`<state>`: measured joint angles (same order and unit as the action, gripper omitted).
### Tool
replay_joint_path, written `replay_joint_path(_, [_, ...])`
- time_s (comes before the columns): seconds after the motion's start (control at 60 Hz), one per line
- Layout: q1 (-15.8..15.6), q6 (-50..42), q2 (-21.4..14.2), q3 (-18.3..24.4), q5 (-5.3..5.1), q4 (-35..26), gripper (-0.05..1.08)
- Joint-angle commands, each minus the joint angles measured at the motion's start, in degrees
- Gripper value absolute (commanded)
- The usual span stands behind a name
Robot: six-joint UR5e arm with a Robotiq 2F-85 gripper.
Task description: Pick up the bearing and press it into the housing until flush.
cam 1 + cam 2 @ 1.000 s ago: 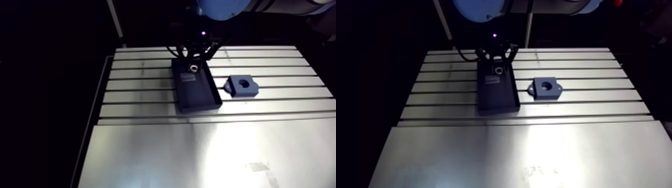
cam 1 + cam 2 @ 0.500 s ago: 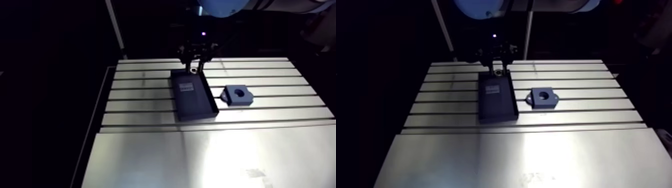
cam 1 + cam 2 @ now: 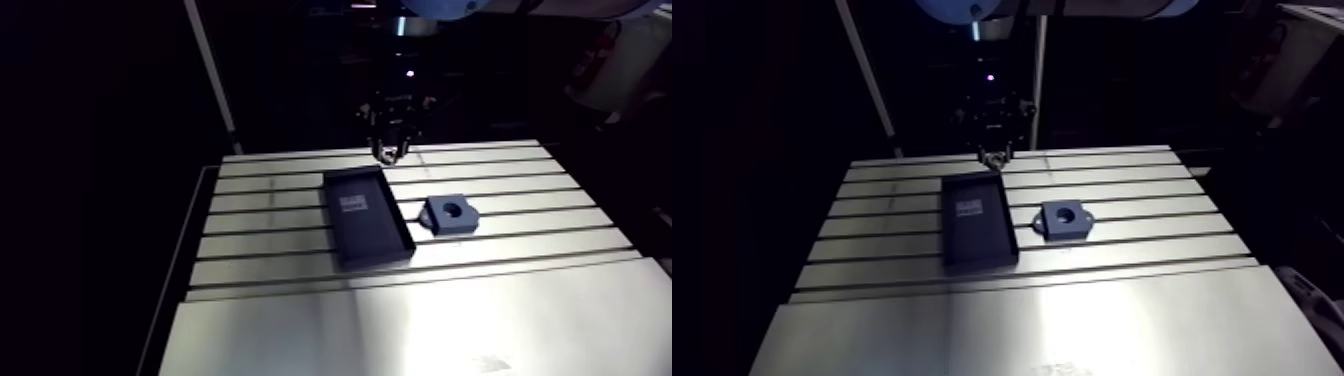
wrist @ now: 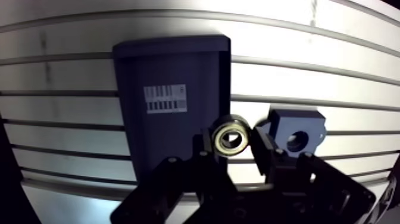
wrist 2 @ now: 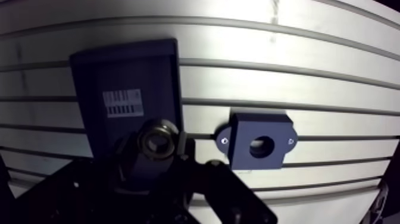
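Progress: pick-up done, press-fit not yet begun. Gripping the bearing (image 4: 231,138) by its outer ring, jaws closed on it from both sides, bore open to the wrist view. Hanging near the 12 o'clock end of the dark tray (image 3: 365,215) in the arm view, apparently clear of both tray and worktop (image 3: 270,240) (height hard to judge in the dim light). Nothing to see inside the tray but a barcode label (image 4: 165,98). At about 3 o'clock of the tray, just beside it and seemingly not touching: the housing (image 3: 448,214), flat on the worktop, bore empty and facing up. Left to do, by this reading: carry across toward 3 o'clock, centre over the bore, hold the ring square to it, lower, then press until flush. Likely to bind if tilted at entry, so worth aligning before any push.
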<state>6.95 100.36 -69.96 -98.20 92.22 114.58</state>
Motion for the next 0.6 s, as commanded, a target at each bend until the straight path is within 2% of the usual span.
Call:
replay_joint_path(0.017, [3.00, 1.79, -1.26, -0.36, 0.20, -0.54, 0.65])
replay_joint_path(0.433, [6.68, 3.69, -1.53, -2.77, 0.21, 1.50, 0.65])
replay_joint_path(0.6, [7.71, 5.57, -1.45, -4.38, 0.62, 4.20, 0.65])
